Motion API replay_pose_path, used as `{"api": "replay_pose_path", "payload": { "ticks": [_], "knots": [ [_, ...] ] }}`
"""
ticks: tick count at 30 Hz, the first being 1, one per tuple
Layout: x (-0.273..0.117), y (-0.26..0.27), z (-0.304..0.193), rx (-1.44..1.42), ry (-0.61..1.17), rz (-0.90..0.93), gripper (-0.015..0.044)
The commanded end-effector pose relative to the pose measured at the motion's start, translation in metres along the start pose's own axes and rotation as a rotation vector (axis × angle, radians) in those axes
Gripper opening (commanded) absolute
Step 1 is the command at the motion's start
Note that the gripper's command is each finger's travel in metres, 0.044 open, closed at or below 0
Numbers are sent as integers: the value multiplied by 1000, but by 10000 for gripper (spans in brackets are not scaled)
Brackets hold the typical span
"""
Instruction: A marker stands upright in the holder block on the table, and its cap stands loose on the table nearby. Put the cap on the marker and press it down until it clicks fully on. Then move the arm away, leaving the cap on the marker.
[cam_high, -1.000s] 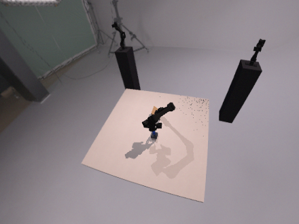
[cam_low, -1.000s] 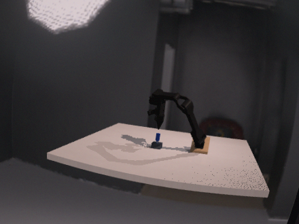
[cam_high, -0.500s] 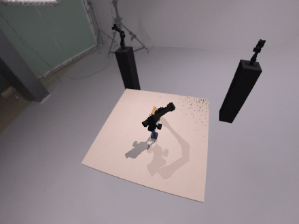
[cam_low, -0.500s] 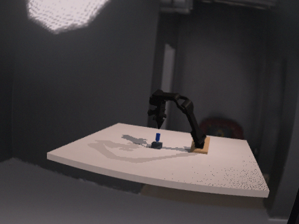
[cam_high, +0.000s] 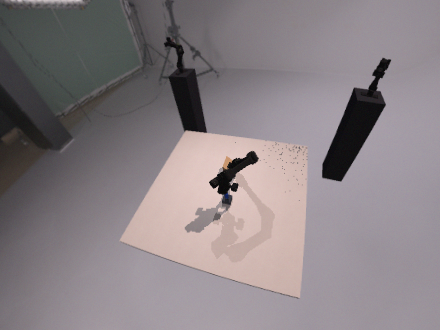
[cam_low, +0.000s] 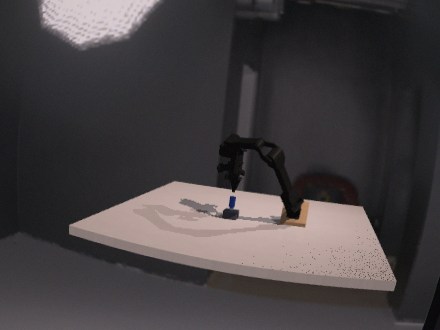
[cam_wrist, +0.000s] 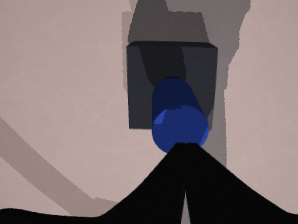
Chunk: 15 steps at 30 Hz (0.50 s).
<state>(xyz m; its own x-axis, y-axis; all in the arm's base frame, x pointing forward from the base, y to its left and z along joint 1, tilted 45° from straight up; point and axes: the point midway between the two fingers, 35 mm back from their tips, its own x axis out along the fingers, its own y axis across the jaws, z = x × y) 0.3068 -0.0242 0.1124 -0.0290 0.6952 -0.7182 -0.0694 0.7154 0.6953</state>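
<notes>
The dark holder block (cam_high: 227, 201) (cam_low: 230, 214) (cam_wrist: 142, 107) stands on the table. A blue cap (cam_high: 227, 196) (cam_low: 232, 202) (cam_wrist: 181, 125) stands upright above the block, at the top of the marker. The marker's body is not seen apart from the blue. How far down the cap sits cannot be told. My gripper (cam_low: 234, 191) (cam_wrist: 185, 152) is shut with its fingertips together and nothing between them. It points down, just above the cap in the exterior view. In the wrist view the fingertips overlap the near edge of the cap's top.
The pale table (cam_high: 165, 220) (cam_low: 150, 240) bears the arm's base on an orange-brown plate (cam_high: 227, 161) (cam_low: 301, 219). Shadows of the arm fall around the block. Two dark pillars (cam_high: 188, 100) (cam_high: 352, 132) with small arms stand beyond the table.
</notes>
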Motion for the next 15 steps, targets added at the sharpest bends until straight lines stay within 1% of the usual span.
{"api": "replay_pose_path", "payload": {
  "ticks": [1, 15],
  "knots": [
    [7, 1, -1, 7, 1, 8, 0],
    [26, 1, -1, 7, 1, 8, 0]
  ]
}}
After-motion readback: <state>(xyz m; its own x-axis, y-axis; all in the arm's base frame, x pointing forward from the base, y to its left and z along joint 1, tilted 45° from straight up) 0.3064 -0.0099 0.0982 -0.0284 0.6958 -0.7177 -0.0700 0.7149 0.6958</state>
